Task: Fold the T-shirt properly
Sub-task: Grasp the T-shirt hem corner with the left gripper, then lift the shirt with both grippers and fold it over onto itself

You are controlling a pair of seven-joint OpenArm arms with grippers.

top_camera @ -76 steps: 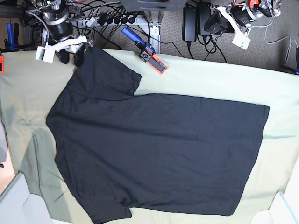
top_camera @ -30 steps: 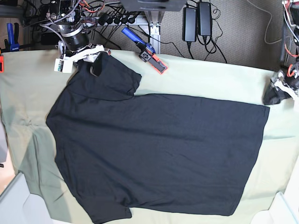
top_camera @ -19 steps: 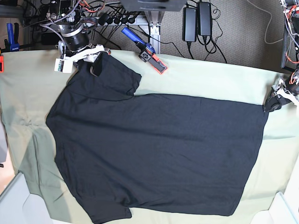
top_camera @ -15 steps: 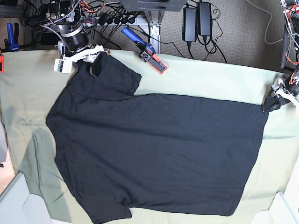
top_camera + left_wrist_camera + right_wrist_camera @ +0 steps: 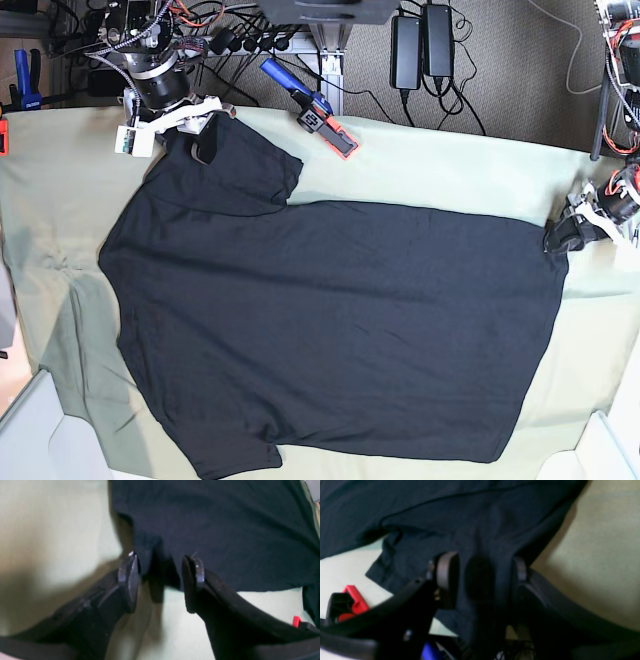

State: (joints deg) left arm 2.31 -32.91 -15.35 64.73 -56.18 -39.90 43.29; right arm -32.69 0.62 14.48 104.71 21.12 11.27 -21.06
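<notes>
The black T-shirt (image 5: pixel 340 320) lies spread flat, plain side up, on the pale green cloth (image 5: pixel 450 170). My left gripper (image 5: pixel 562 236) is at the shirt's upper right hem corner. In the left wrist view, the left gripper (image 5: pixel 160 582) is open, and its fingers straddle a bunched bit of that corner of the T-shirt (image 5: pixel 212 517). My right gripper (image 5: pixel 197 140) sits at the upper sleeve by the table's back left. In the right wrist view, the right gripper (image 5: pixel 481 580) is open with sleeve fabric of the T-shirt (image 5: pixel 470 512) lying between its fingers.
A blue and orange clamp tool (image 5: pixel 315 110) lies on the cloth behind the sleeve, and its red part (image 5: pixel 352 600) shows in the right wrist view. Cables and power bricks (image 5: pixel 420 45) run behind the table. White bins (image 5: pixel 40 430) stand at the front corners.
My left gripper has come forward and rightward from beyond the table edge onto the hem corner, nudging that corner slightly inward. The right gripper has stayed on the sleeve.
</notes>
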